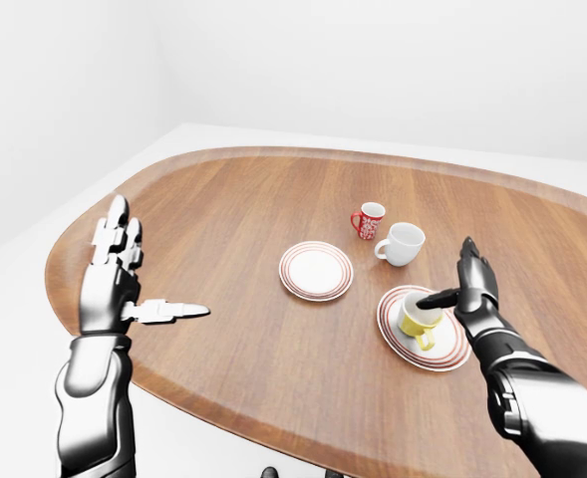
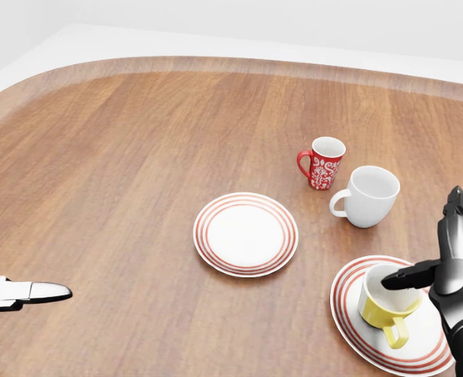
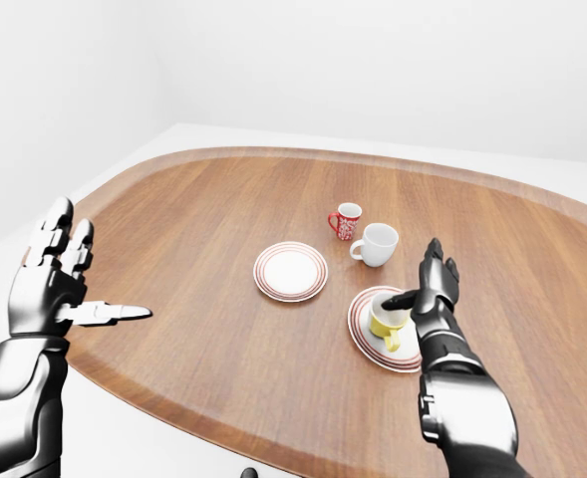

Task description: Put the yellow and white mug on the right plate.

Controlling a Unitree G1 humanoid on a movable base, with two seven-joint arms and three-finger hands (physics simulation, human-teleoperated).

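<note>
The yellow and white mug stands upright on the right plate, a white plate with red rings near the bottom right corner of the head view, its handle turned toward the bottom of that view. Taking this plate as the landmark: the right hand is just to its right, fingers spread apart and not gripping, with one finger reaching left over the mug's rim; whether it touches the rim I cannot tell. Just above the plate in the head view sits a white mug, upright, handle to the left. Up and to the left of that stands a red mug with a white pattern, close beside the white one. To the left of the right plate, apart from it, lies a second ringed plate with nothing on it. All of these rest on the rounded wooden table. Well to the left of the right plate, at the table's edge in the left-eye view, the left hand is raised with its fingers apart, one silver finger pointing sideways over the wood
</note>
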